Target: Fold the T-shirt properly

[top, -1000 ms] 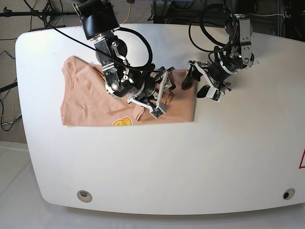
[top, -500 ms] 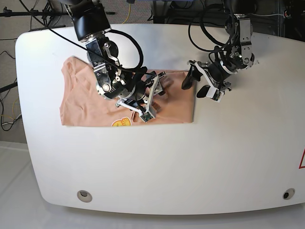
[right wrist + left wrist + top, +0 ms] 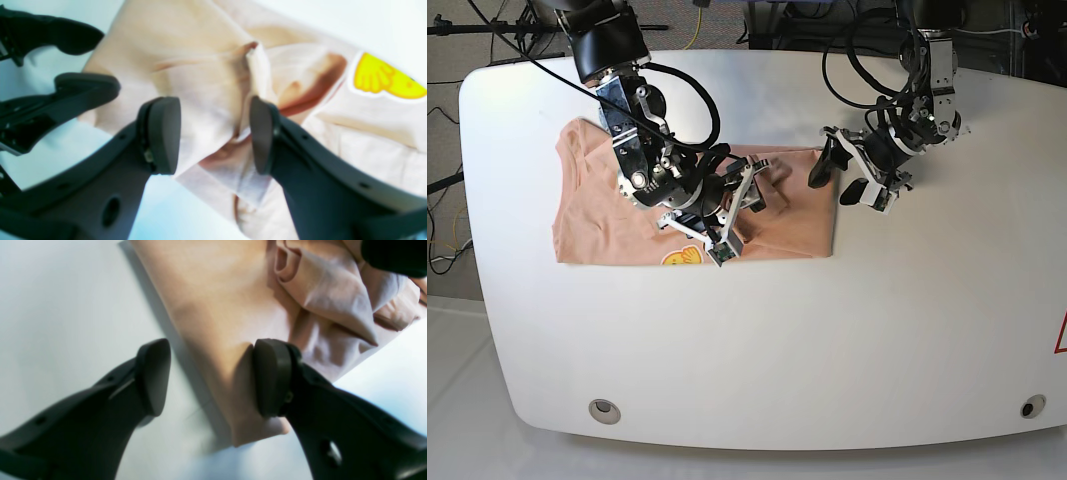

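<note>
The salmon-pink T-shirt (image 3: 597,205) lies partly folded on the left of the white table, its yellow print (image 3: 682,258) at the front edge. My right gripper (image 3: 735,222) hovers open over the shirt's middle. In the right wrist view a raised fold of the T-shirt (image 3: 213,86) runs between the open right gripper (image 3: 212,135), with the yellow print (image 3: 383,80) off to the right. My left gripper (image 3: 837,180) stands open at the shirt's right edge. In the left wrist view, the left gripper (image 3: 213,376) straddles that edge of the T-shirt (image 3: 213,306), one finger over cloth, the other over bare table.
The white table (image 3: 827,340) stretches toward the front and right. Two round insets (image 3: 604,409) (image 3: 1027,407) sit near its front edge. Cables and stands crowd the floor behind the far edge. A bunched sleeve (image 3: 327,296) lies on the shirt.
My right arm has swung left and toward the front edge over the shirt, its gripper still open. The left arm has stayed where it was.
</note>
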`<state>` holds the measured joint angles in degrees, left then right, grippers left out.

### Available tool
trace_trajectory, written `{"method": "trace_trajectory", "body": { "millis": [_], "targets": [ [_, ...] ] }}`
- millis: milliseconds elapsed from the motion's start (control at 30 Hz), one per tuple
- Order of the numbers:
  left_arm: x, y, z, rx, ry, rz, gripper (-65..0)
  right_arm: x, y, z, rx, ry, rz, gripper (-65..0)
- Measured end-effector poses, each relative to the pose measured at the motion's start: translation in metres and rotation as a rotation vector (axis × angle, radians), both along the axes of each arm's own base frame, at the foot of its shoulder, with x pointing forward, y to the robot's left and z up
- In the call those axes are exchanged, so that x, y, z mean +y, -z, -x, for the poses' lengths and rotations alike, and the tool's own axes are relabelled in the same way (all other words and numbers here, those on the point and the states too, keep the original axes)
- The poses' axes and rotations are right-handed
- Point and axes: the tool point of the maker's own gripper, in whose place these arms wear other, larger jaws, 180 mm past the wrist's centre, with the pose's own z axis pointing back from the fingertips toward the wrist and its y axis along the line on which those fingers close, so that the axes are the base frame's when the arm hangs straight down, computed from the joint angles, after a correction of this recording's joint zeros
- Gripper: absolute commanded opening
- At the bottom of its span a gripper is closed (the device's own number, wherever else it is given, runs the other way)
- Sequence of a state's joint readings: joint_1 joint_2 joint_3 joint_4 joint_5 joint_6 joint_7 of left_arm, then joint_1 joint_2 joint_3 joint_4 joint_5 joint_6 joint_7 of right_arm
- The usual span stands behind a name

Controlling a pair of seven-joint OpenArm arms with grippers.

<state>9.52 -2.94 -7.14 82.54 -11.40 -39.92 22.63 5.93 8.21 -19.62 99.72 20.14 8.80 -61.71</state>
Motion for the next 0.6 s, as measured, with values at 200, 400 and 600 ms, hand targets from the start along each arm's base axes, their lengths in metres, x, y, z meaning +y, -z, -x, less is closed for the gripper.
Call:
{"method": "trace_trajectory", "body": {
  "millis": [200, 400, 600],
  "targets": [
    [0.001, 0.000, 0.000, 0.000, 0.001, -0.001, -27.5, 0.018, -0.002, 0.005, 0.012, -0.010, -0.036, -33.5],
    [0.001, 0.000, 0.000, 0.000, 0.000, -0.001, -27.5, 0.031, -0.002, 0.005, 0.022, -0.012, -0.068, -33.5],
    [0.001, 0.000, 0.000, 0.000, 0.001, -0.002, -27.5, 0.024, 0.017, 0.009, 0.074, -0.003, -0.040, -33.5]
  ]
}}
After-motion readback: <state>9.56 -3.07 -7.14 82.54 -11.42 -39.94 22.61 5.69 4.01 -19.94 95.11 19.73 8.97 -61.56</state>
